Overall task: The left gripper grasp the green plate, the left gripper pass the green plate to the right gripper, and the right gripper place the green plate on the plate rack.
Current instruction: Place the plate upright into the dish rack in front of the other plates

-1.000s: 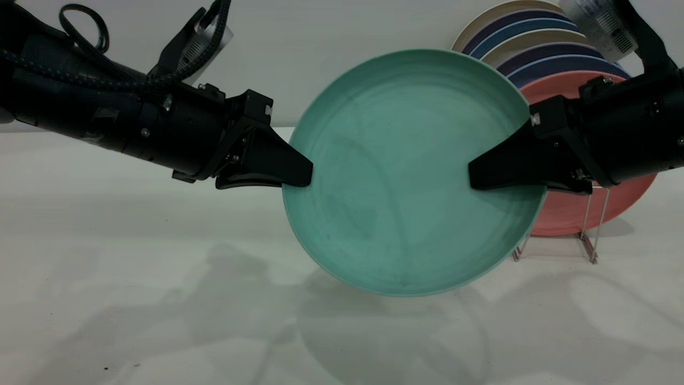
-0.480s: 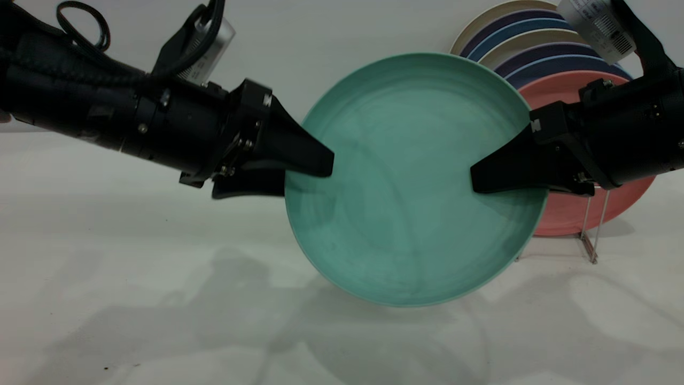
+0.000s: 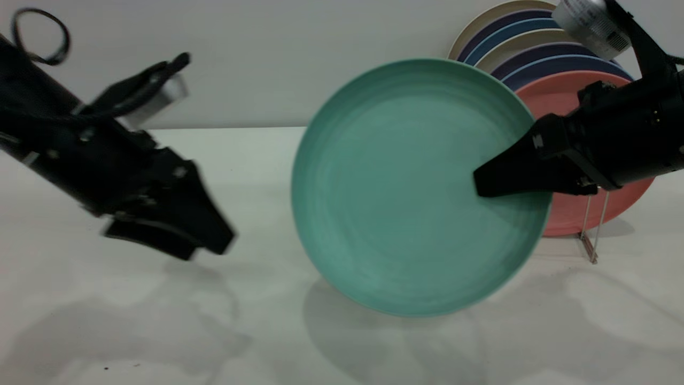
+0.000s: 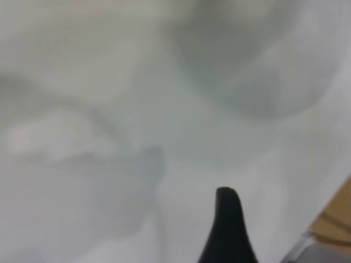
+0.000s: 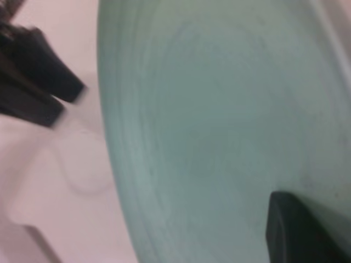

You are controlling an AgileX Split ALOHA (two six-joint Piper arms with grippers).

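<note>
The white table (image 3: 342,342) spreads across the whole scene under both arms, meeting a pale wall behind.

The green plate (image 3: 395,187) is the biggest thing above it: it hangs in the air near the middle, standing almost on edge with its hollow face toward the exterior camera, clear of the tabletop and casting a round shadow below. Its far-right rim overlaps the stacked dishes behind it.

The right gripper (image 3: 481,184) reaches in from the right and is clamped on the plate's right rim; one wedge-shaped finger lies flat across the plate's inner face, the other is hidden behind the plate. In the right wrist view the plate (image 5: 230,120) fills most of the frame, with a dark fingertip (image 5: 296,230) pressed on its surface.

The left gripper (image 3: 208,246) sits low at the left, well apart from the plate, tilted down toward the table and holding nothing. Its two fingers stand wide apart. The left wrist view shows only one finger (image 4: 227,230) over the bare table.

Behind the plate at the right, the plate rack (image 3: 590,235) stands on the table; only its thin wire legs show. It holds a salmon-pink plate (image 3: 582,211) in front, then blue plates (image 3: 550,61) and cream ones leaning in a row behind it.
</note>
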